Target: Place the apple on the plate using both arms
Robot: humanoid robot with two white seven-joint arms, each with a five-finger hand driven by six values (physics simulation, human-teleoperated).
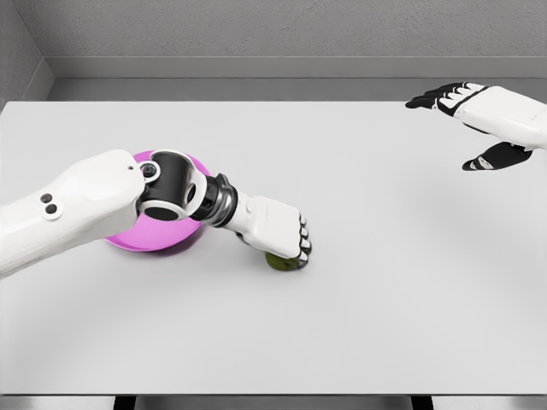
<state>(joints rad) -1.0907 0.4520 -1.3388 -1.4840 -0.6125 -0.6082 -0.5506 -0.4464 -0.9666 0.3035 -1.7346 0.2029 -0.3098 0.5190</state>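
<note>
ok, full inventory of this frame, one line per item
table: 1, light grey, fills most of the view
plate: 1, magenta, left of centre on the table, mostly hidden behind the left arm
apple: 1, green, on the table just right of the plate, mostly covered by the left hand
wall: grey, behind the table
left hand: 1, white, fingers curled down over the apple; whether it is gripped cannot be told
right hand: 1, white with black fingers, open, above the table's far right corner
</note>
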